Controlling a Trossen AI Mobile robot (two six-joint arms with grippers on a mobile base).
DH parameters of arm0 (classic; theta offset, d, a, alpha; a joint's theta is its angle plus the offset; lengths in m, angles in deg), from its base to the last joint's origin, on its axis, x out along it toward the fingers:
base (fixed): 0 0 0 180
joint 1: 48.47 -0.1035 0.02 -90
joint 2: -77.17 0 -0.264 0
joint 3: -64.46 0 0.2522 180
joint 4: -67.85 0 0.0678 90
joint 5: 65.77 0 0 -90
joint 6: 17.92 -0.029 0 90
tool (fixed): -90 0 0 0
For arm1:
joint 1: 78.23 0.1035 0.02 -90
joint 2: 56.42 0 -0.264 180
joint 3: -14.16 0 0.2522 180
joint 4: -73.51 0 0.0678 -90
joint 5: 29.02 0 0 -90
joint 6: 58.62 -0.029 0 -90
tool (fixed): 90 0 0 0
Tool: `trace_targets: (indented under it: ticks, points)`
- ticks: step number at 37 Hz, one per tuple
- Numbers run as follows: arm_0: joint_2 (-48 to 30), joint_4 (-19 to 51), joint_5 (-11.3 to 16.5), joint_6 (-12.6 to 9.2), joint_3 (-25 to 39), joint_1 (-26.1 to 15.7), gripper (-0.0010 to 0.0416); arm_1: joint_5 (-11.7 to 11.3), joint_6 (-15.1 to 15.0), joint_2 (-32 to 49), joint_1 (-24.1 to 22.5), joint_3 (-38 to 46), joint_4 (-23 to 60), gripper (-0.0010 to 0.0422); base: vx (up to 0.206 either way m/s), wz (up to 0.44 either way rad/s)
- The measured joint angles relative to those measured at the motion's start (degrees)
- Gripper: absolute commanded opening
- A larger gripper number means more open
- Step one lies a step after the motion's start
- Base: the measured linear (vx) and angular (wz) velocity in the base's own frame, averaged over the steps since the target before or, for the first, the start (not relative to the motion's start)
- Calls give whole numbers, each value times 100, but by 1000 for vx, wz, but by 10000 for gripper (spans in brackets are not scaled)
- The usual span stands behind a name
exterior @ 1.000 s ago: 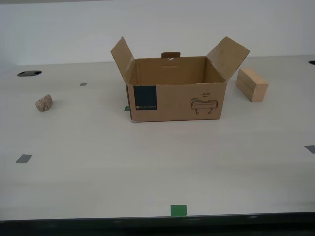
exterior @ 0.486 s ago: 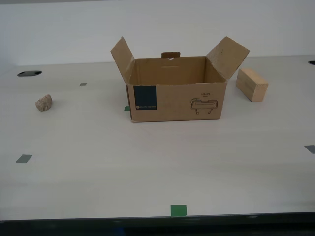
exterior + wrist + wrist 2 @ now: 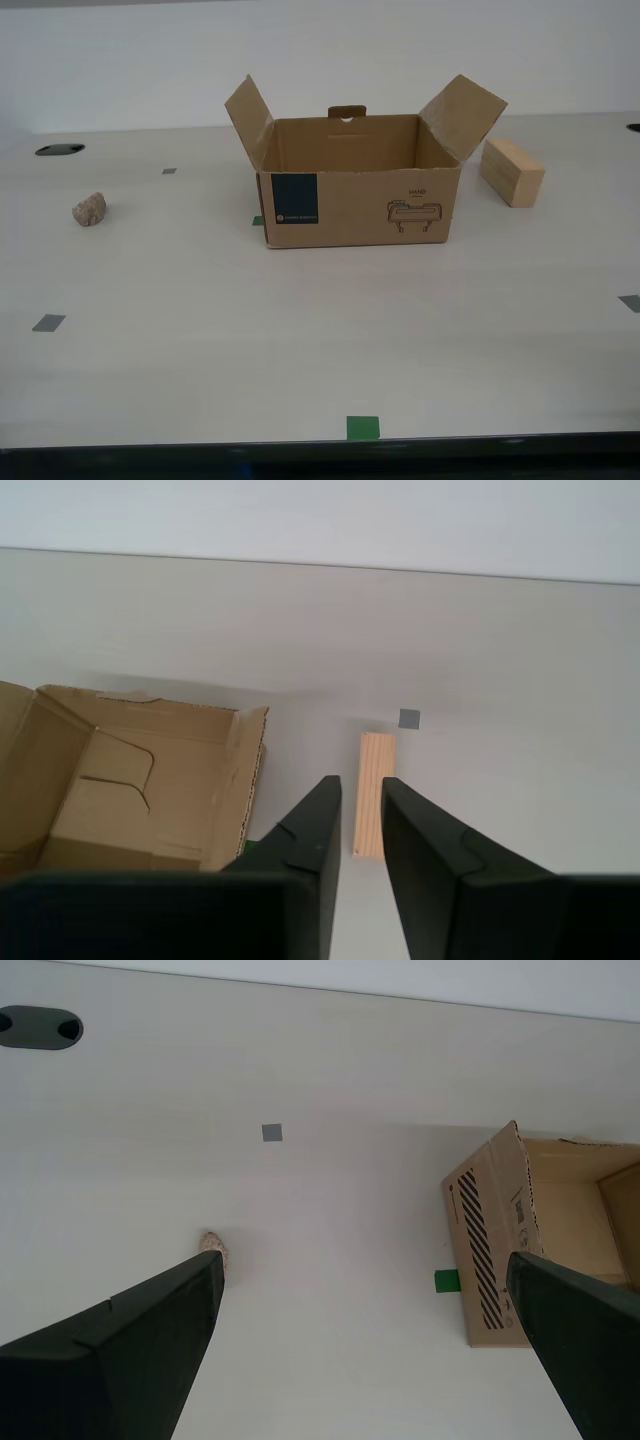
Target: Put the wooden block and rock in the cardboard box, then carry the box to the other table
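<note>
The cardboard box [image 3: 360, 205] stands open in the middle of the table, flaps up, and it holds nothing that I can see. The rock [image 3: 89, 209] lies on the table towards the exterior view's left. The wooden block [image 3: 512, 171] lies just beyond the box towards the exterior view's right. No arm shows in the exterior view. My second gripper [image 3: 362, 1260] hangs wide open above the table, with the rock [image 3: 215, 1247] by one fingertip and the box [image 3: 490, 1240] by the other. My first gripper [image 3: 361, 785] is shut to a narrow slit, holding nothing, with the block [image 3: 377, 755] beyond its tips and the box [image 3: 150, 780] beside it.
Small grey tape squares [image 3: 48, 322] and a green one [image 3: 363, 428] mark the off-white table top. A dark oval cable port [image 3: 60, 149] sits at the far side on the exterior view's left. A white wall runs behind the table. A dark front edge [image 3: 320, 455] bounds it.
</note>
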Motion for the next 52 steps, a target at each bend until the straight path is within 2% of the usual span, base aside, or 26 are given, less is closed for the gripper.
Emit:
trace_targets:
  ticks: [6, 19, 23, 27, 31, 35, 42, 47, 49, 52]
  points:
    - [-55, 0, -15, 0, 0, 2, 160, 0, 0, 0, 0, 0, 2, 387, 0, 0]
    - [-42, 2, -17, -39, 0, -9, 361, 0, 0, 0, 0, 0, 20, 387, 0, 0]
    - [-42, 2, -17, -39, 0, -7, 409, 0, 0, 0, 0, 0, 22, 387, 0, 0]
    - [-42, 2, -17, -39, 0, -4, 379, 0, 0, 0, 0, 0, 22, 387, 0, 0]
    - [-42, 2, -17, -37, 0, -11, 365, 0, 0, 0, 0, 0, 22, 387, 0, 0]
    - [-42, 2, -17, -37, 0, -4, 366, 0, 0, 0, 0, 0, 22, 387, 0, 0]
    - [-42, 59, -20, -37, 0, -7, 393, 0, -2, 0, 0, 0, 33, 387, 0, 0]
    - [-66, 612, -22, -98, 175, -7, 393, -24, 4, 0, 0, 33, 184, 387, 0, 0]
    - [-87, 828, -96, -116, 317, -7, 394, -81, 15, 0, 0, 37, 205, 387, 0, 0]
    - [-107, 1067, -380, -118, 540, -2, 394, -262, 15, 0, 0, 37, 240, 387, 0, 0]
